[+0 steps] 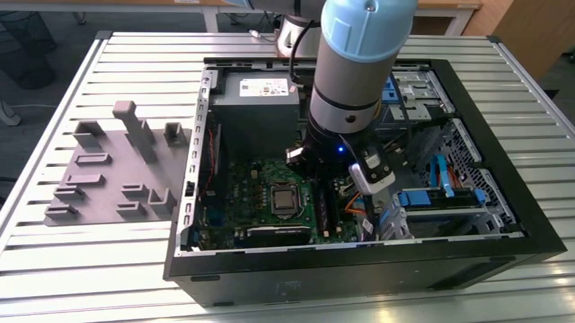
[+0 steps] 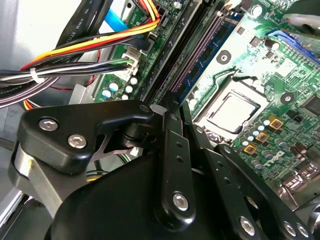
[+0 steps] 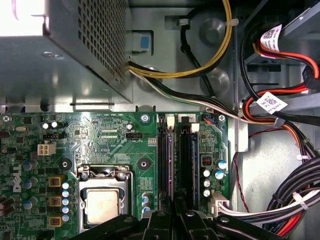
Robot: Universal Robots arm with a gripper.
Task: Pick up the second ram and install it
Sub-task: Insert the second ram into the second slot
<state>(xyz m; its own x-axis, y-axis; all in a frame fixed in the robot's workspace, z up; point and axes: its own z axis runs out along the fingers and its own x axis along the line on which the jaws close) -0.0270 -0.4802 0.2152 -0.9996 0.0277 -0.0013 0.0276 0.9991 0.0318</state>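
My gripper (image 1: 314, 176) is lowered into the open computer case, over the memory slots of the green motherboard (image 1: 252, 195). In the second wrist view its black fingers (image 2: 170, 150) come together at the gripper (image 2: 172, 106). The second ram (image 2: 199, 59) shows edge-on as a thin bluish strip. It runs from the fingertips along the slot beside the processor socket (image 2: 235, 110). In the first wrist view the same strip, the second ram (image 3: 170, 165), stands upright in line with the gripper (image 3: 175, 214). How deep it sits in the slot is hidden.
A grey tray (image 1: 99, 195) with upright blocks lies on the slatted table at the exterior view's left. Inside the case (image 1: 359, 269) a metal power supply (image 1: 256, 101) sits at the back. Cable bundles (image 2: 75, 50) crowd the side of the slots away from the processor socket, near the drive bays (image 1: 440, 202).
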